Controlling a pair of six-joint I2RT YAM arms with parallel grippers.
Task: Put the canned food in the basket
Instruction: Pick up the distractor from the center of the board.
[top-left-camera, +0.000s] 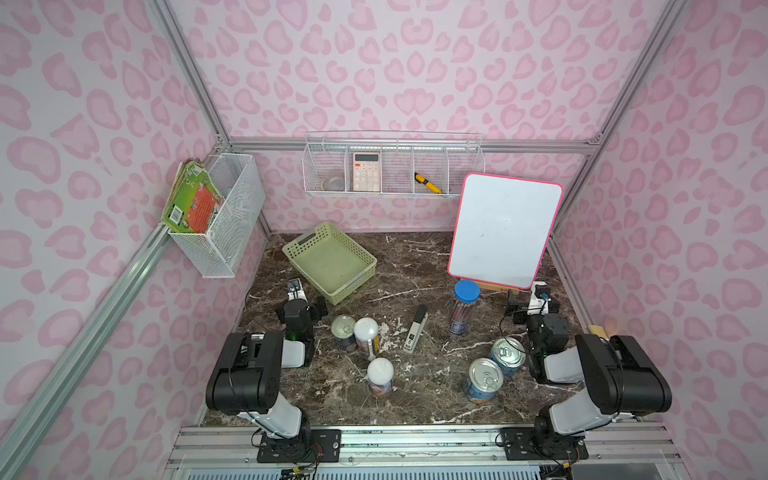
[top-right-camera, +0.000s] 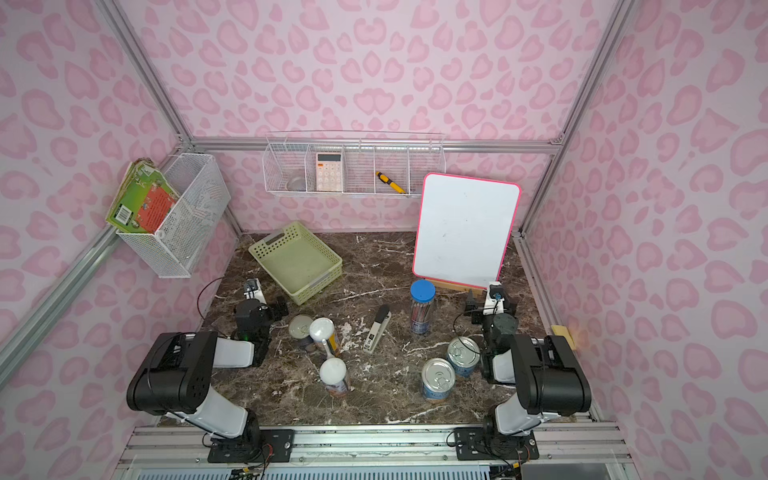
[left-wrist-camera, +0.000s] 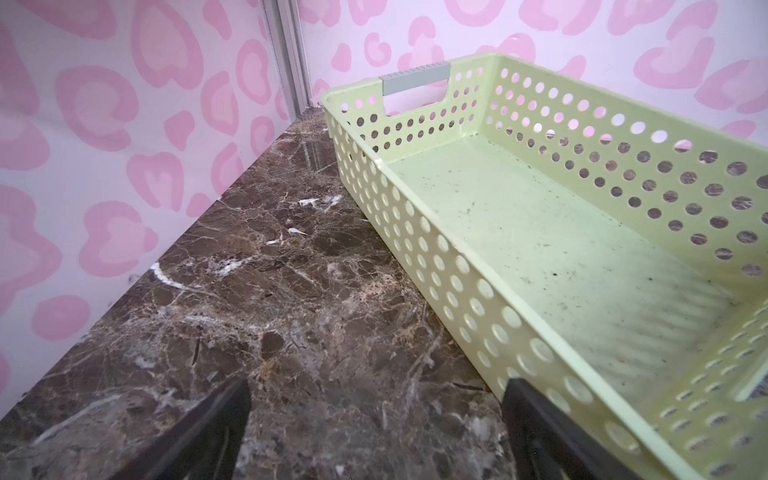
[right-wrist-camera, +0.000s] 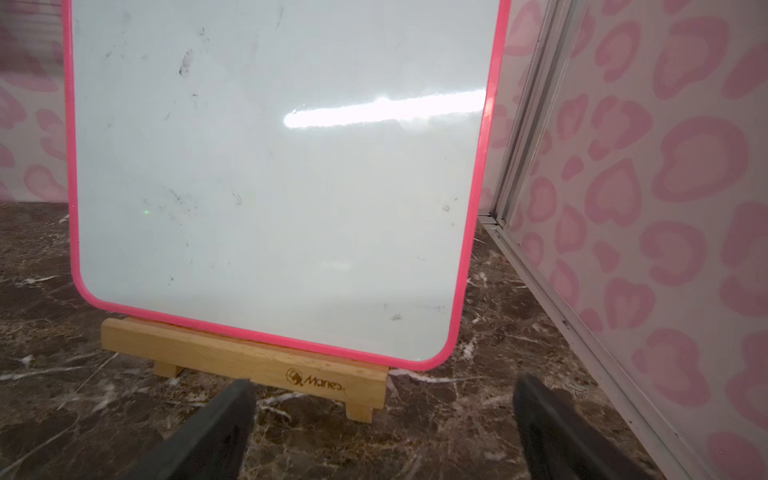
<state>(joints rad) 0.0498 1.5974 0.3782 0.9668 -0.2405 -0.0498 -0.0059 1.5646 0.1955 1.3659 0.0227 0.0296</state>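
The light-green basket (top-left-camera: 291, 249) (left-wrist-camera: 415, 232) lies empty at the back left of the marble table. Five cans stand in front. A dark-labelled can (top-left-camera: 343, 330) touches a white-capped orange one (top-left-camera: 366, 332), and a second white-capped can (top-left-camera: 380, 376) stands nearer. Two blue-labelled cans (top-left-camera: 507, 351) (top-left-camera: 482, 378) stand close together at the right. My left gripper (top-left-camera: 305, 301) (left-wrist-camera: 378, 386) is open and empty, low beside the basket's near-left corner. My right gripper (top-left-camera: 534, 299) (right-wrist-camera: 385, 383) is open and empty, facing the whiteboard's wooden stand.
A pink-framed whiteboard (top-left-camera: 505, 232) on a wooden easel (right-wrist-camera: 249, 357) stands at the back right. A blue-lidded tube of pencils (top-left-camera: 463, 305) and a stapler (top-left-camera: 415, 330) sit mid-table. White wire baskets (top-left-camera: 224, 216) (top-left-camera: 392, 166) hang on the walls.
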